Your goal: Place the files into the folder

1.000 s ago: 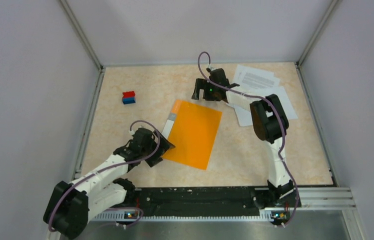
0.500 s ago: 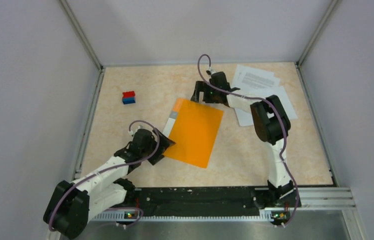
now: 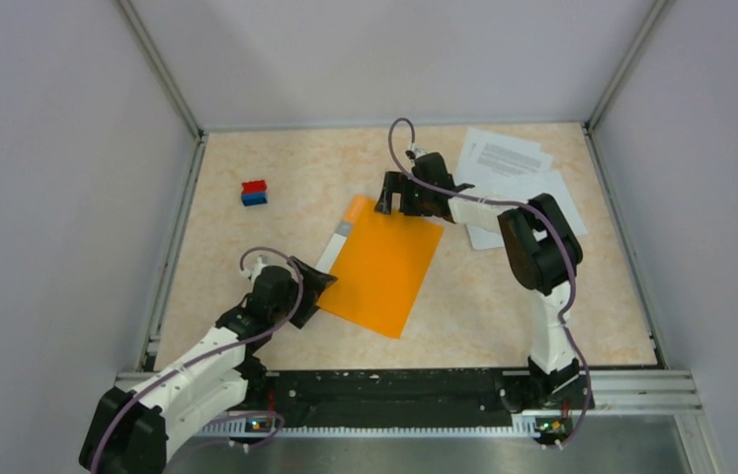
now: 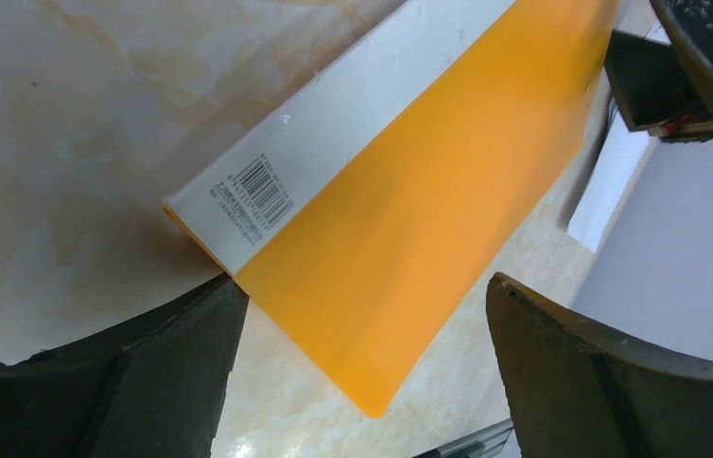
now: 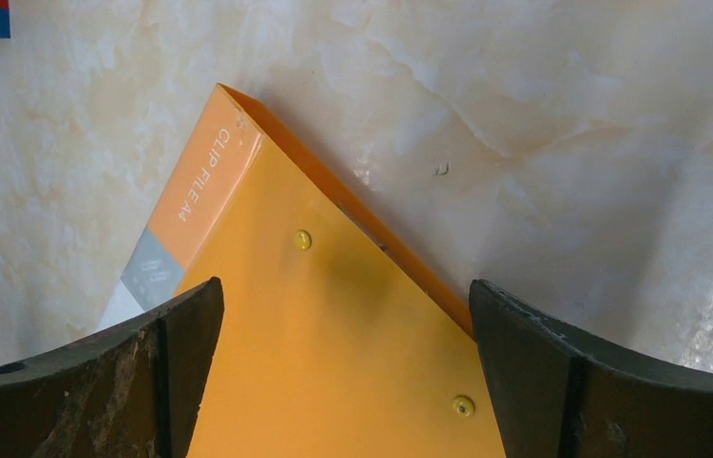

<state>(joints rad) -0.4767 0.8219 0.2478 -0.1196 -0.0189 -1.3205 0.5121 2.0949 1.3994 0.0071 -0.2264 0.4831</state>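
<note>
Since a second ago: right arm has moved its gripper [image 3: 394, 202] slightly toward the near side, at the folder's far end. Left arm has shifted only slightly. Folder [image 3: 381, 267] has turned slightly, its near corner now further left. Files and block unchanged.

Room: plain pale grey walls [image 3: 68, 197] on three sides, metal posts in the corners.

Table [image 3: 236, 252]: beige marbled top, glossy in the wrist views, framed by a metal rail, black base plate along the near edge.

Folder: flat, closed, mid-table, lying at an angle, white spine strip [image 4: 333, 124] on its left side with a barcode label. The far end of the spine is orange and carries lettering; two small rivets show on the cover [image 5: 333, 363] in the right wrist view.

Files [image 3: 503, 163]: loose white sheets, fanned, far right of the table, partly under the right arm, apart from the folder.

Block [image 3: 254, 192]: red over blue, far left, well apart from everything.

Right gripper: jaws spread wide, the folder's far corner between them, nothing gripped.

Left gripper [image 3: 315, 294]: jaws spread wide at the near end of the spine, left finger [image 4: 123, 382] just beside the folder's near-left corner; contact unclear; nothing gripped.
</note>
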